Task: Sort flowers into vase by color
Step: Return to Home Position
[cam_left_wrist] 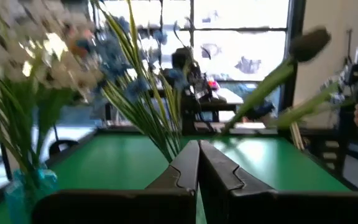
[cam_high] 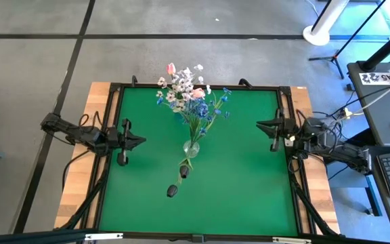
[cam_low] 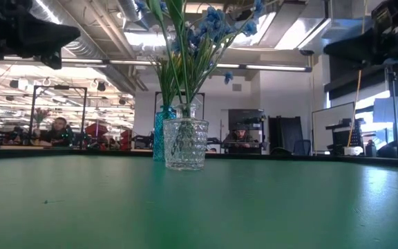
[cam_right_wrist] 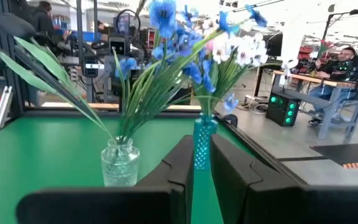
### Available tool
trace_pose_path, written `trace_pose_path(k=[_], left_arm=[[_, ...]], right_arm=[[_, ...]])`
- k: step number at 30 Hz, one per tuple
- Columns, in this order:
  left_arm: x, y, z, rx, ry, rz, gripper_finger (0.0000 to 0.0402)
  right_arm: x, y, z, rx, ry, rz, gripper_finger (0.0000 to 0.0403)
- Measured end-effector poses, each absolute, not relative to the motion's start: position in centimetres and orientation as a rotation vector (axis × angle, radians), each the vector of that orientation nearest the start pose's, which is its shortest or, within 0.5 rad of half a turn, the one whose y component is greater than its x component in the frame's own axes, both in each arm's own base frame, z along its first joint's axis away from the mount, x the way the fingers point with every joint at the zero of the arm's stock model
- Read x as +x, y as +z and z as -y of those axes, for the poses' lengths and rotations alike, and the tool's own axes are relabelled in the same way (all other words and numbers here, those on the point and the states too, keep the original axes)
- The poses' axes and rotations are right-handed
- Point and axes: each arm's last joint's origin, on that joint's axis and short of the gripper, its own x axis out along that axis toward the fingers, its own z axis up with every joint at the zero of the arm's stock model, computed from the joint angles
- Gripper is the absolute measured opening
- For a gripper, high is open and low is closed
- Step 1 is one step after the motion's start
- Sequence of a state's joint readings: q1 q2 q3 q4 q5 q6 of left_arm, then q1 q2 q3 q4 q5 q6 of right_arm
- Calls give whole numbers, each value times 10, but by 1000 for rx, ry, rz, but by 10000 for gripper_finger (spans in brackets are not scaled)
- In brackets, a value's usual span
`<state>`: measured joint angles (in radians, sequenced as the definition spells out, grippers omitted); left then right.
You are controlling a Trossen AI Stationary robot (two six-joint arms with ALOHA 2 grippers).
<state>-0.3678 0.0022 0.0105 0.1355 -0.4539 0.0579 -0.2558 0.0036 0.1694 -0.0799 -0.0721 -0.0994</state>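
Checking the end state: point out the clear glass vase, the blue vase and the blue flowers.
clear glass vase (cam_low: 184, 144), low view, on its faceted body
blue vase (cam_right_wrist: 204, 134), right wrist view, on its body
blue flowers (cam_right_wrist: 163, 12), right wrist view, top blossom

In the low view, the blue vase (cam_low: 160, 131) stood on the far side of the transparent vase (cam_low: 185, 144), which hid most of it. The top edge cut off the flowers (cam_low: 209, 28). From above, they covered the blue vase completely. In the left wrist view, the white blossoms (cam_left_wrist: 36, 50) and a dark bud (cam_left_wrist: 309, 43) were blurred.
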Motion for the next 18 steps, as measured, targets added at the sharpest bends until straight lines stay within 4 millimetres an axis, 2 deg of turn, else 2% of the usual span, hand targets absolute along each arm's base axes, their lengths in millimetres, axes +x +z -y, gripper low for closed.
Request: trace_pose_path(k=[9, 18], left_arm=[[91, 173, 26, 0, 31, 75, 2], [91, 172, 30, 54, -56, 64, 2]], right_arm=[[94, 173, 22, -77, -184, 55, 53], [94, 172, 22, -92, -178, 51, 53]])
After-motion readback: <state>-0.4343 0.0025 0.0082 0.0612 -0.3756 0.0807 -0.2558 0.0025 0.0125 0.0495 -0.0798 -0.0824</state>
